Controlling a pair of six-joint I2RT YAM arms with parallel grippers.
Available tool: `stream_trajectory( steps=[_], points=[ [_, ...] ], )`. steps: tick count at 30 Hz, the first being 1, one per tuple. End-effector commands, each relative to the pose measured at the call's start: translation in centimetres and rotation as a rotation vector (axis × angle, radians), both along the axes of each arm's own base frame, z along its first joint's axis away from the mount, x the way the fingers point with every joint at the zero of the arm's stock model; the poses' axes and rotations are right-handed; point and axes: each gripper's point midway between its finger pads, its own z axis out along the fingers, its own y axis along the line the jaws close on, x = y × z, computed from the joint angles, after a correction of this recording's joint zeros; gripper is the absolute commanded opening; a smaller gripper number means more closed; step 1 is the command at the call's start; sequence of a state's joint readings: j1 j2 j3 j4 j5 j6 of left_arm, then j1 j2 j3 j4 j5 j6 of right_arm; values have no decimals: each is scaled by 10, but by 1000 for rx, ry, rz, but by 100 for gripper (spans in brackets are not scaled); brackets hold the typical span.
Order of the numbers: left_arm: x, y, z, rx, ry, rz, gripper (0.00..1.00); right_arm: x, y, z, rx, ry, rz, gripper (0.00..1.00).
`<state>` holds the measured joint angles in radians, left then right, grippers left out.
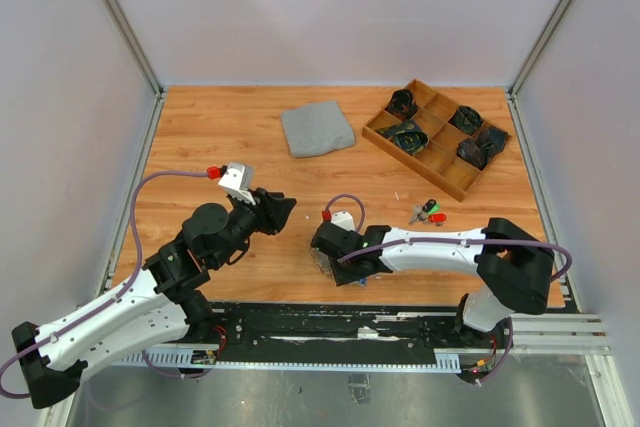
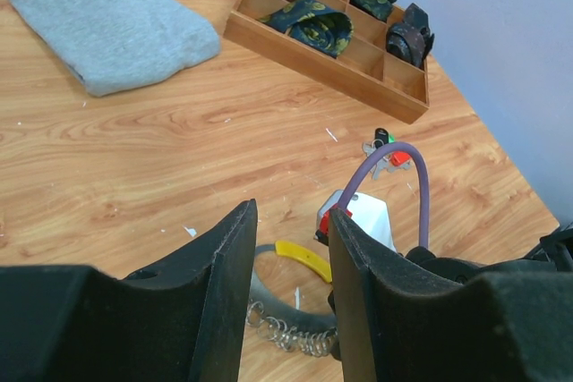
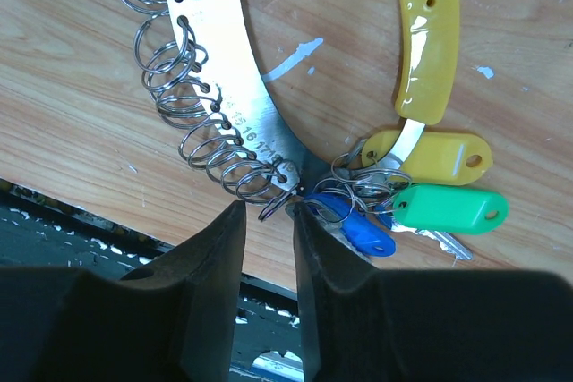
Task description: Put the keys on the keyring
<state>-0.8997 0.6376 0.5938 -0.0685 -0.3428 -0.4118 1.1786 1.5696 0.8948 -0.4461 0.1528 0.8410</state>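
Note:
The keyring (image 3: 224,87) is a curved metal band with several small wire rings and a yellow handle (image 3: 428,33). It lies flat near the table's front edge (image 1: 325,265). Keys with blue (image 3: 365,234), green (image 3: 448,207) and yellow tags hang at its end. My right gripper (image 3: 267,212) is low over that end and open, with a narrow gap. One small wire ring sits between the tips. Two loose keys (image 1: 430,212) with green and red heads lie to the right (image 2: 387,148). My left gripper (image 2: 292,214) is open and empty, above the band (image 2: 286,309), to its left (image 1: 283,209).
A folded grey cloth (image 1: 317,128) lies at the back middle. A wooden divided tray (image 1: 410,164) holding dark rolled items stands at the back right. The black rail (image 1: 330,322) of the table's near edge runs just in front of the keyring.

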Motion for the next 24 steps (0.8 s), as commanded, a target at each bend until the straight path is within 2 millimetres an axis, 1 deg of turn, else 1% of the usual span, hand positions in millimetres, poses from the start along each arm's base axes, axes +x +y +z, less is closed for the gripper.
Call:
stream_trajectory(
  steps=[1, 4, 14, 18, 20, 24],
  points=[
    [2, -1, 7, -19, -23, 3, 43, 1, -3, 3, -8, 6, -15, 27],
    [2, -1, 7, -20, -24, 2, 43, 2, -3, 3, -6, 4, -17, 22],
    [2, -2, 8, -20, -27, -2, 43, 3, -6, 3, -15, 5, -26, 11],
    [2, -1, 8, -19, -28, -1, 43, 5, -9, 8, -7, -18, -38, 6],
    [2, -1, 8, -19, -27, 0, 43, 7, -12, 10, -4, -32, -37, 2],
    [2, -1, 7, -18, -29, -2, 43, 9, -15, 16, 6, -57, -15, 1]
  ],
)
